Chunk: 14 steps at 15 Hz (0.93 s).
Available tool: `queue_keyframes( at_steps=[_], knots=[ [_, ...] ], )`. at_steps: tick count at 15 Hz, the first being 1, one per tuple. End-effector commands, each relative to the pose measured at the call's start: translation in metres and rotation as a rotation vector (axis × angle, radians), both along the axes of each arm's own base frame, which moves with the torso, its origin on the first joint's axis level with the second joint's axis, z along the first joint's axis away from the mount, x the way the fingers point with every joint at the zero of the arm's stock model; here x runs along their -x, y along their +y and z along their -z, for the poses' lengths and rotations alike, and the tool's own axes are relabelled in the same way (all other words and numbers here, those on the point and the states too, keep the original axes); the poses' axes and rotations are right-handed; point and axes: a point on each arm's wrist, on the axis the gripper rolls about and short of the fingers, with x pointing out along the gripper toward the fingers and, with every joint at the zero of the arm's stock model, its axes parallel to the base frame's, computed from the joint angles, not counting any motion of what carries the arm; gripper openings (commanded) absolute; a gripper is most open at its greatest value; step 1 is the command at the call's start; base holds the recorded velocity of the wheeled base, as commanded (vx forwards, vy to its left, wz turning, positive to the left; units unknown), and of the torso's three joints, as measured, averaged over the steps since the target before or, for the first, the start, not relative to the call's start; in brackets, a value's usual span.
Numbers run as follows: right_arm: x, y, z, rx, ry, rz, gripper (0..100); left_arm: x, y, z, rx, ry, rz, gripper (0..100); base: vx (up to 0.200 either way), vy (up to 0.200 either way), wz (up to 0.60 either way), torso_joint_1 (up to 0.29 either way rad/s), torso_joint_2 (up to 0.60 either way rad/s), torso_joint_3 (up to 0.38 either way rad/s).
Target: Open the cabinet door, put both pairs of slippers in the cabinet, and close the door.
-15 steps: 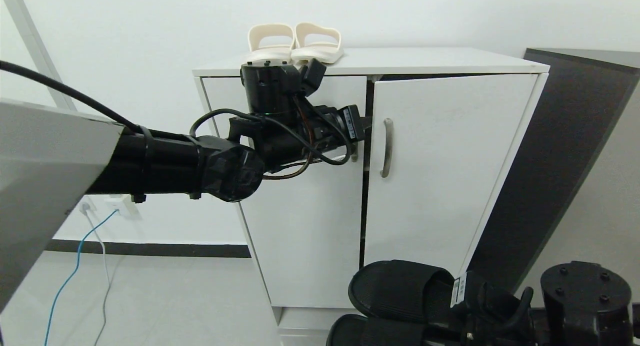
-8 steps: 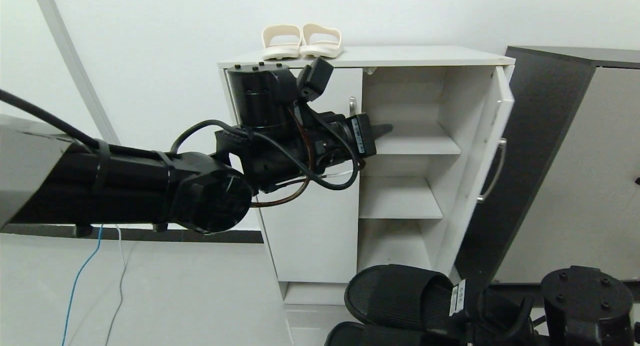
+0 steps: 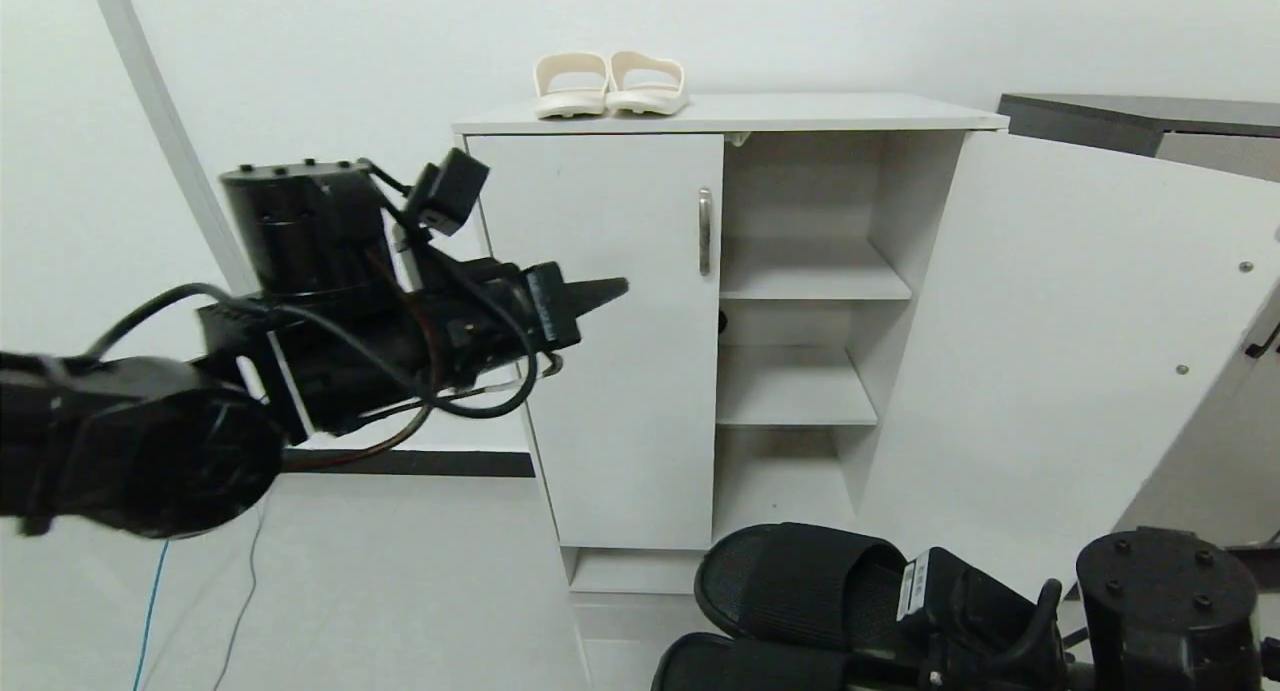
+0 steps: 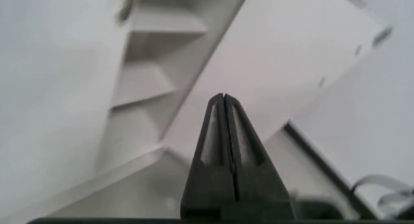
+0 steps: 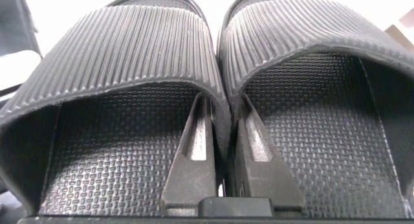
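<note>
Head view
cabinet (image 3: 830, 123): centre; right door (image 3: 1060, 371) swung wide toward 3 o'clock, left door (image 3: 610, 371) shut, shelves (image 3: 795, 391) exposed.
white slippers (image 3: 610, 83): 12 o'clock, side by side on cabinet top.
left gripper (image 3: 603, 292): 9 o'clock, in front of left door, pressed closed, nothing held.
black slippers (image 3: 790, 581): 6 o'clock, low before the open side, outside cabinet.

Left wrist view
fingers (image 4: 213, 140): closed tip to tip, empty; open right door and shelves beyond.

Right wrist view
right gripper (image 5: 222, 127): one finger inside each black slipper, the pair's inner side walls clamped between.
</note>
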Motion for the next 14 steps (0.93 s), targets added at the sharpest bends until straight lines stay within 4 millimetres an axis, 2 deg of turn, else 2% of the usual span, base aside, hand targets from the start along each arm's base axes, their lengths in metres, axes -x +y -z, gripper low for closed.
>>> queue_keyframes(
  at_steps=[1, 2, 4, 5, 6, 9, 11, 14],
  knots=[
    [-0.001, -0.001, 0.000, 0.001, 0.000, 0.004, 0, 0.081, 0.070, 0.005, -0.071, -0.082, -0.145, 0, 0.000, 0.000, 0.00, 0.000, 0.00, 0.000],
    [-0.001, -0.001, 0.000, 0.000, -0.002, 0.005, 0, 0.105, 0.080, 0.011, -0.073, -0.090, -0.189, 0, 0.000, 0.000, 0.00, 0.000, 0.00, 0.000],
    [-0.004, -0.003, -0.001, -0.002, -0.004, 0.019, 0, 0.144, 0.095, 0.035, -0.091, -0.065, -0.351, 0, 0.000, 0.000, 0.00, 0.000, 0.00, 0.000],
    [-0.004, -0.003, -0.001, -0.002, -0.004, 0.022, 0, 0.148, 0.097, 0.037, -0.092, -0.065, -0.368, 0, 0.000, 0.000, 0.00, 0.000, 0.00, 0.000],
    [-0.005, -0.004, -0.002, -0.006, -0.007, 0.027, 0, 0.176, 0.108, 0.054, -0.118, -0.069, -0.485, 0, 0.000, 0.000, 0.00, 0.000, 0.00, 0.000],
    [-0.006, -0.004, -0.003, -0.021, -0.022, 0.035, 0, 0.224, 0.128, 0.074, -0.219, -0.127, -0.705, 0, 0.000, 0.000, 0.00, 0.000, 0.00, 0.000],
    [-0.016, -0.005, -0.001, -0.021, -0.010, 0.077, 0, 0.248, 0.138, 0.093, -0.241, -0.102, -0.861, 0, 0.000, 0.000, 0.00, 0.000, 0.00, 0.000],
    [-0.029, 0.000, -0.003, -0.038, 0.000, 0.257, 0, 0.277, 0.140, 0.130, -0.253, -0.147, -0.962, 0, 0.000, 0.000, 0.00, 0.000, 0.00, 0.000]
  ],
)
